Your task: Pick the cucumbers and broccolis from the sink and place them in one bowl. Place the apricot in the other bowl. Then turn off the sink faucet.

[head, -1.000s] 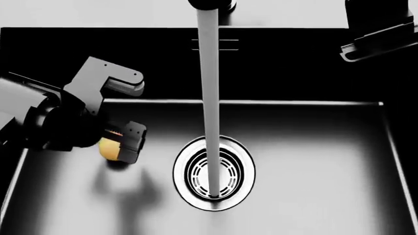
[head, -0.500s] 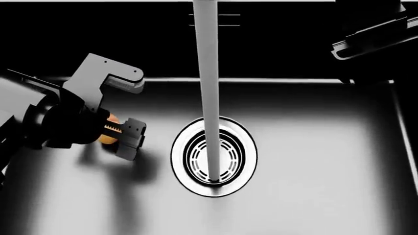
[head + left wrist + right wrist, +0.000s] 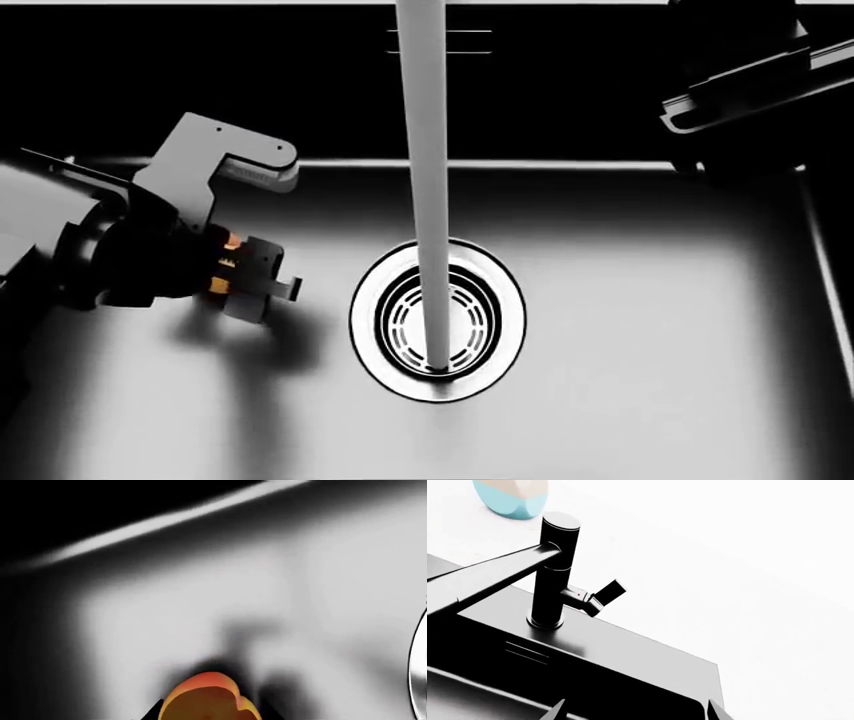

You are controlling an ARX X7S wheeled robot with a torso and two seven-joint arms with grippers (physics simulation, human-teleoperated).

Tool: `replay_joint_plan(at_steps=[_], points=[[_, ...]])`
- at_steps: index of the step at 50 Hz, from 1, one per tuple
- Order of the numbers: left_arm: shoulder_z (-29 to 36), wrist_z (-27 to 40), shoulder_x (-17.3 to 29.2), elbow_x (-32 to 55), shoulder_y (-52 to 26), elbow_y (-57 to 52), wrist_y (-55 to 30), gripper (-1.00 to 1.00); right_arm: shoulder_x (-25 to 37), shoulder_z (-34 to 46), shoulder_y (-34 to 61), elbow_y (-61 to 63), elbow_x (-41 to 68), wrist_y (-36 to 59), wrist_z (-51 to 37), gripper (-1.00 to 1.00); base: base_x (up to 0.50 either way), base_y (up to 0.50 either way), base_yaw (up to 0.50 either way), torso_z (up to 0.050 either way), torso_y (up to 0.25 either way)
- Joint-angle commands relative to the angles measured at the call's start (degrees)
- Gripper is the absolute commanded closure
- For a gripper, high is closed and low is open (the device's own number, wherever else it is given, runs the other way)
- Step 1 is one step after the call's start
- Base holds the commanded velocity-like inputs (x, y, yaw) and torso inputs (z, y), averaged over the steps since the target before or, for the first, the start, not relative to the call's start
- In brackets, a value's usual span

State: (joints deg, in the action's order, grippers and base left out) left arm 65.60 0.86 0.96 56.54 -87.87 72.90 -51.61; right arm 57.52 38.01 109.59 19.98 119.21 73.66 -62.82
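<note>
The apricot [image 3: 203, 696] fills the space between my left gripper's [image 3: 208, 716] jaws, which press on both its sides. In the head view only orange slivers of the apricot [image 3: 231, 243] show behind the left gripper [image 3: 260, 285], low over the left of the light grey sink [image 3: 641, 330] floor. My right gripper [image 3: 741, 85] hangs open and empty above the sink's back right corner, near the black sink faucet [image 3: 554, 575] with its side lever [image 3: 604, 595]. Water [image 3: 424, 150] runs into the chrome drain [image 3: 438, 320]. No cucumbers, broccolis or bowls are in view.
A pale blue and beige object [image 3: 514, 500] stands on the white counter behind the faucet. The sink's back wall and grey rim [image 3: 534, 165] run across behind both grippers.
My left gripper moved over the apricot and its jaws closed on it; the fruit is now mostly hidden in the head view. The head view tilted, and the right gripper drifted slightly left.
</note>
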Motion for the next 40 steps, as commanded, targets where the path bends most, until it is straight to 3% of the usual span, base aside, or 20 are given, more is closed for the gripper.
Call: replay_joint_plan(at_steps=[1, 8, 9, 12, 15, 21, 29, 40], points=[[2.8, -4.7, -0.9, -0.1, 2.9, 1.4, 2.6, 1.0, -0.9, -1.2, 0.4, -0.1, -0.9, -0.6, 1.3, -1.0, 0.0, 0.0, 0.0, 0.0, -0.011], [7.0, -5.5, -0.9, 2.8, 0.2, -0.1, 5.6, 1.0, -0.9, -1.0, 0.7, 0.1, -0.4, -0.9, 0.9, -1.0, 0.0, 0.0, 0.0, -0.003, -0.005], [5.9, -2.9, 1.7, 4.1, 0.4, -6.0, 5.2, 1.0, -0.8, -1.0, 0.5, 0.2, -0.5, -1.0, 0.9, -1.0, 0.0, 0.0, 0.0, 0.0, 0.0], [-0.4, 13.3, 15.0, 12.1, 3.5, -31.8, 0.2, 1.0, -0.2, -1.3, 0.2, 0.5, -0.5, -1.2, 1.1, -1.0, 0.0, 0.0, 0.0, 0.0, 0.0], [-5.1, 22.8, 23.3, 19.6, 6.5, -56.6, -2.5, 1.0, 0.6, -1.6, -0.3, 1.1, -0.3, -1.6, 1.1, -1.0, 0.0, 0.0, 0.0, -0.02, 0.165], [-11.5, 36.1, 32.0, 30.5, 7.7, -79.1, -4.4, 1.0, 1.1, -1.4, 0.1, 1.5, 0.4, -1.8, 0.3, -1.0, 0.0, 0.0, 0.0, -0.031, 0.25], [-17.7, 47.1, 39.8, 41.8, 7.0, -95.5, -3.3, 1.0, 2.4, -1.3, 0.4, 2.7, 1.7, -1.9, -0.7, -1.0, -0.01, 0.0, 0.0, -0.031, 0.25], [-21.2, 53.0, 44.3, 50.9, 3.2, -102.3, -2.6, 1.0, 2.8, -0.7, 2.3, 2.9, 3.7, -1.5, -1.8, -1.0, -0.01, 0.0, 0.0, -0.03, 0.25]])
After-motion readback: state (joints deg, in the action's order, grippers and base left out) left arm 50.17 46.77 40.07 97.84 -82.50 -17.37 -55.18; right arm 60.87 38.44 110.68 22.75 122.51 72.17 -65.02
